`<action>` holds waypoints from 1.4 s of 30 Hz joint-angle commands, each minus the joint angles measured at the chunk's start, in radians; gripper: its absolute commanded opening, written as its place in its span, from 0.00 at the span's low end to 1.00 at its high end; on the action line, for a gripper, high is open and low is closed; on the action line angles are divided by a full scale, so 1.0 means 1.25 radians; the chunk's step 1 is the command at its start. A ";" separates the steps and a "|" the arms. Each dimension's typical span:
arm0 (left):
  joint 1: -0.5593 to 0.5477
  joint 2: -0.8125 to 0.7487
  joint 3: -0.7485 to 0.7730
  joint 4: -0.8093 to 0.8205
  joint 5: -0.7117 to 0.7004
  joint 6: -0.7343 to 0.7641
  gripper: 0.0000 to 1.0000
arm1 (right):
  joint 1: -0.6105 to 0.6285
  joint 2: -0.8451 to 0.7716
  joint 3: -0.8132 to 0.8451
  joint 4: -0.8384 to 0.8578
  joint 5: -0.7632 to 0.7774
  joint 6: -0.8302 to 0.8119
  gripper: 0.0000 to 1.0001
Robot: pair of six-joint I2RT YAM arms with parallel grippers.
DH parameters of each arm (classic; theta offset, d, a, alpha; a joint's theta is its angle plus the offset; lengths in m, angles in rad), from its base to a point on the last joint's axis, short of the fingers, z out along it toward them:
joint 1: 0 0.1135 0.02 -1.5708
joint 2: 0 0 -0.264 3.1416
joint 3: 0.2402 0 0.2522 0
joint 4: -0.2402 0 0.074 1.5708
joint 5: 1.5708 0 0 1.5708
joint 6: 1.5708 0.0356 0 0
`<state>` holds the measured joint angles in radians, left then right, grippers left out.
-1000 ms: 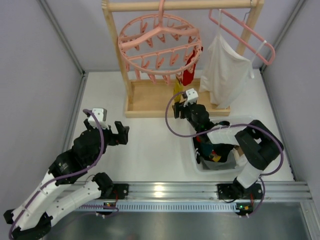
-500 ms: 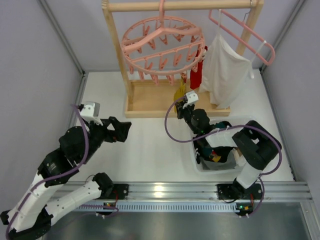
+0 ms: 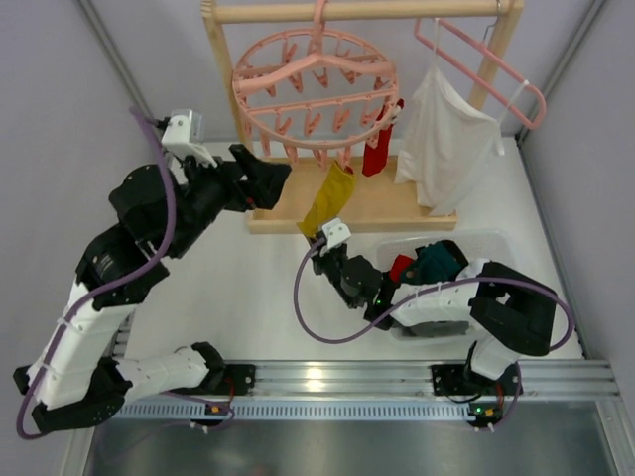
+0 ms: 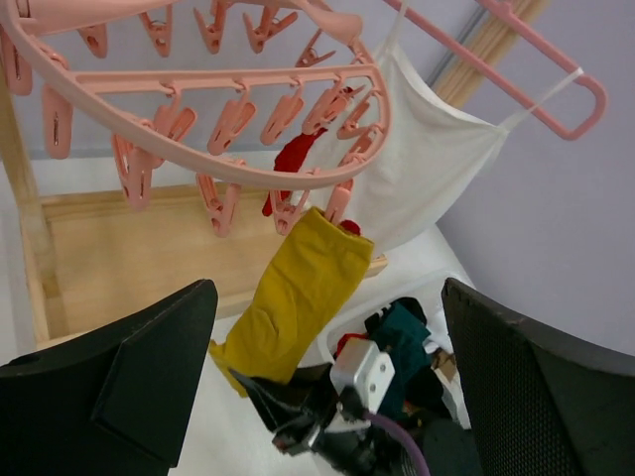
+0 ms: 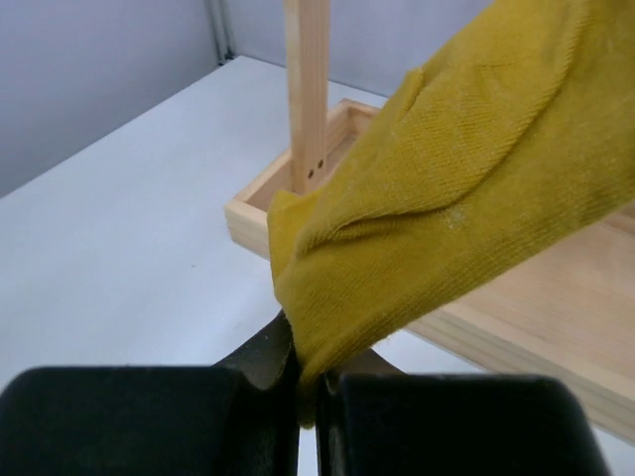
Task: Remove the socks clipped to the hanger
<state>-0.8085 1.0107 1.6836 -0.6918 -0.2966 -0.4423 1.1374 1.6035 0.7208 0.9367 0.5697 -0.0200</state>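
The round pink hanger (image 3: 316,94) hangs from the wooden rail, and its ring of clips (image 4: 198,119) fills the top of the left wrist view. A mustard yellow sock (image 3: 327,198) slants down and left from a clip at the ring's front edge, pulled taut. My right gripper (image 3: 319,241) is shut on its lower end, and the fabric (image 5: 446,198) runs up from the closed right gripper (image 5: 310,382). A red sock (image 3: 377,149) hangs clipped at the ring's right side. My left gripper (image 3: 266,171) is open beside the ring's left, holding nothing. It points nearly level toward the yellow sock (image 4: 298,293).
A clear bin (image 3: 496,243) at the right holds a teal sock (image 3: 437,260) and a red one (image 3: 401,266). The wooden rack's base (image 3: 288,213) lies under the hanger. A white cloth (image 3: 446,129) hangs on a plain pink hanger at the right. Grey walls close both sides.
My right gripper shut on the yellow sock and drew back toward the near-left, stretching the sock out. My left arm rose and moved in toward the hanger, still open.
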 commanded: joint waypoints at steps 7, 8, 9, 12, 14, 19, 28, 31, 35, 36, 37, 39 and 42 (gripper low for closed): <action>-0.139 0.142 0.061 -0.021 -0.359 0.080 0.99 | 0.131 0.068 0.179 -0.132 0.142 -0.008 0.00; -0.170 0.168 0.067 -0.021 -0.398 0.091 0.99 | 0.136 0.084 0.191 -0.143 0.152 -0.015 0.00; -0.194 0.180 0.081 -0.021 -0.419 0.100 0.99 | 0.147 0.090 0.213 -0.147 0.157 -0.016 0.00; -0.216 0.209 0.116 -0.027 -0.449 0.117 0.99 | 0.158 0.121 0.260 -0.180 0.168 -0.016 0.00; -0.216 0.227 0.134 -0.032 -0.519 0.149 0.99 | 0.164 0.145 0.286 -0.203 0.180 -0.017 0.00; -0.216 0.293 0.150 -0.033 -0.642 0.226 0.99 | 0.174 0.184 0.360 -0.269 0.190 -0.024 0.00; -0.112 0.314 0.125 -0.059 -0.578 0.219 0.92 | 0.186 0.225 0.420 -0.301 0.188 -0.033 0.00; -0.070 0.325 0.115 -0.065 -0.523 0.207 0.91 | 0.188 0.238 0.438 -0.315 0.186 -0.040 0.00; -0.051 0.339 0.104 -0.064 -0.495 0.197 0.88 | 0.191 0.245 0.455 -0.326 0.186 -0.045 0.00; -0.044 0.340 0.102 -0.064 -0.492 0.196 0.87 | 0.192 0.245 0.455 -0.326 0.186 -0.045 0.00; -0.040 0.342 0.104 -0.064 -0.486 0.196 0.87 | 0.192 0.246 0.455 -0.326 0.185 -0.047 0.00; -0.033 0.350 0.106 -0.064 -0.473 0.196 0.86 | 0.193 0.250 0.460 -0.331 0.184 -0.049 0.00; -0.032 0.362 0.112 -0.063 -0.466 0.198 0.85 | 0.195 0.258 0.471 -0.338 0.184 -0.054 0.00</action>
<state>-0.8566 1.4475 1.8191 -0.7719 -0.9077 -0.1883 1.3529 1.9083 1.2549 0.5446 0.8040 -0.0750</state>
